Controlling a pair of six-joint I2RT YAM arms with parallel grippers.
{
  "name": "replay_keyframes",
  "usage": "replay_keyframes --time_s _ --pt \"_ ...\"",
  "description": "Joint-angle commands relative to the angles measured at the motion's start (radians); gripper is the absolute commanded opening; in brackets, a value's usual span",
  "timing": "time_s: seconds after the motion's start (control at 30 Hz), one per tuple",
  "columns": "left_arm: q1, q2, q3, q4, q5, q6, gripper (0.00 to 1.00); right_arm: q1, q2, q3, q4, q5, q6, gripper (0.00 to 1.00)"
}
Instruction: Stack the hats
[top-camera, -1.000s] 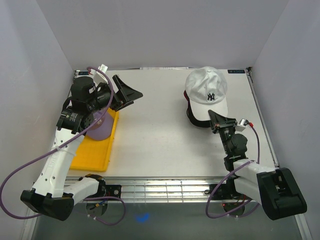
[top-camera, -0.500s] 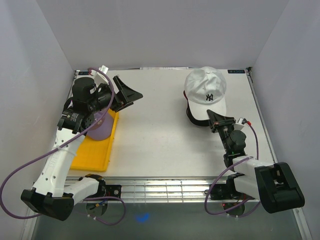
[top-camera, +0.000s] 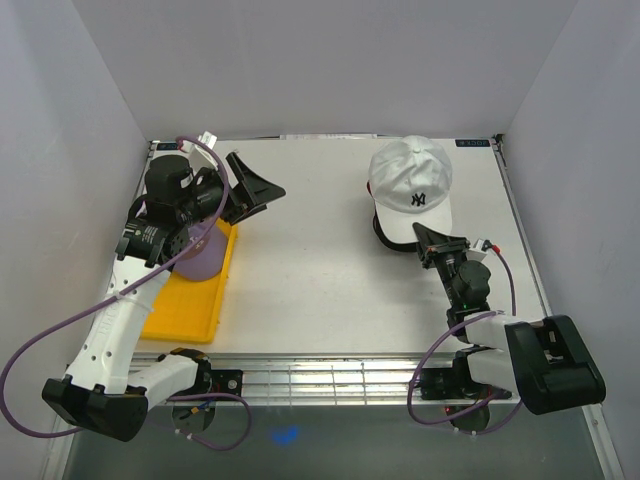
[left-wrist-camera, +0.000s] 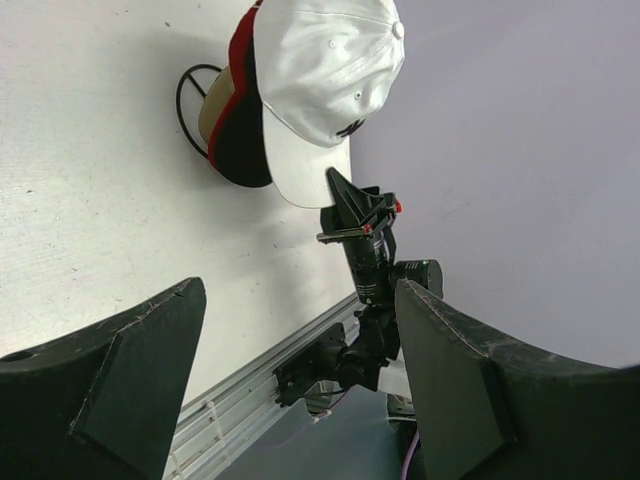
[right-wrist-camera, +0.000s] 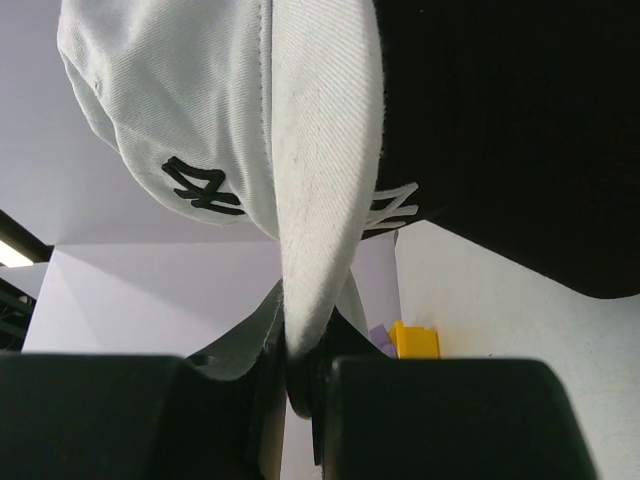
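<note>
My right pincer (top-camera: 432, 238) is clenched on the brim of the white fabric cap with black NY (top-camera: 410, 185). That cap tops the pile at the far right of the tabletop (top-camera: 320, 270), over the black fabric cap (right-wrist-camera: 500, 130) and the red fabric cap (left-wrist-camera: 240, 50). My left pincer (top-camera: 255, 193) hangs released above the bare tabletop, to the right of the lavender fabric cap (top-camera: 203, 258) in the yellow plastic tray (top-camera: 180, 315). As I judge it, a tug on that thin brim could drag the pile askew, or the fabric could slip free.

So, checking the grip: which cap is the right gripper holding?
The white cap with black NY: the right gripper pinches its brim. The lavender cap lies apart in the yellow tray, untouched.
</note>
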Motion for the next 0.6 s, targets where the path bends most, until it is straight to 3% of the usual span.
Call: replay_keyframes --time_s 0.0,0.57 --pt "-0.002 -0.01 -0.015 0.004 -0.006 0.017 0.86 -0.009 0.056 -0.05 -0.211 0.005 0.002 0.08" --pt "-0.001 -0.016 -0.032 0.006 -0.012 0.023 0.87 -0.02 0.109 -0.074 -0.283 0.002 0.002 0.08"
